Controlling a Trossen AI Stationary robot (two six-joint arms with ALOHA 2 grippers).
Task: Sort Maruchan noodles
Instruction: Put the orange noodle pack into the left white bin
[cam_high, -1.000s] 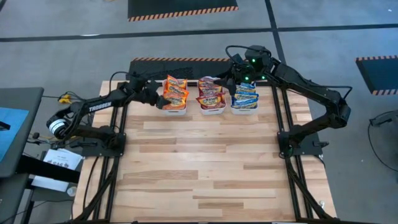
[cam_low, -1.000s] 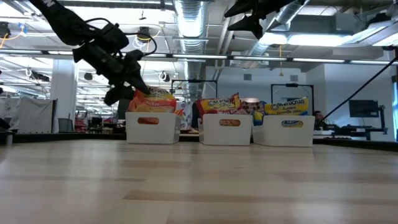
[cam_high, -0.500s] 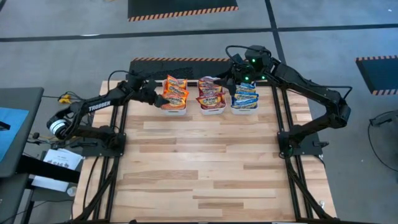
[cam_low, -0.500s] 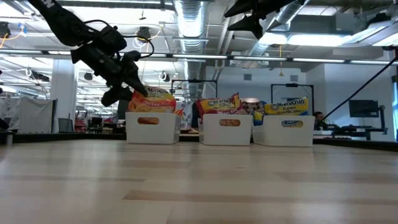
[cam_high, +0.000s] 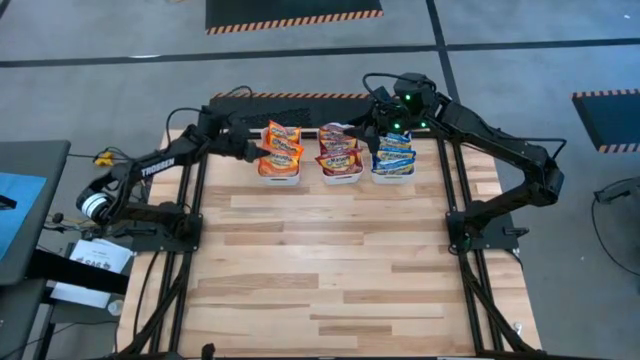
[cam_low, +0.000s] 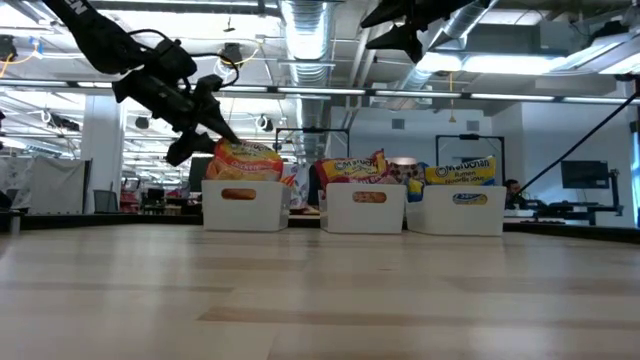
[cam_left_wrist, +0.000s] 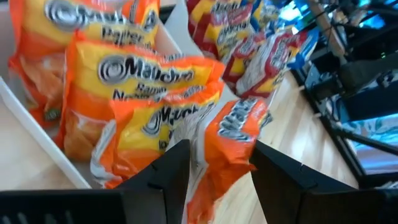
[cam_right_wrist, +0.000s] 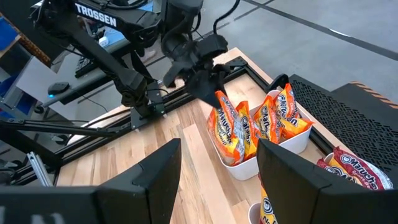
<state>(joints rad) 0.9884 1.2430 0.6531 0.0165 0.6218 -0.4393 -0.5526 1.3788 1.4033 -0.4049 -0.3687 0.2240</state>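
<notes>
Left claw (cam_left_wrist: 214, 165) clamped on orange packet (cam_left_wrist: 233, 140) | long axis along fingers

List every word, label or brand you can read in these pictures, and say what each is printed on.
"TROSSEN": on the left arm.
"Maruchan": on the orange packets in the left white bin; partly readable on the maroon packets and blue packets.
Smaller print on the packets: too blurred to read.
</notes>
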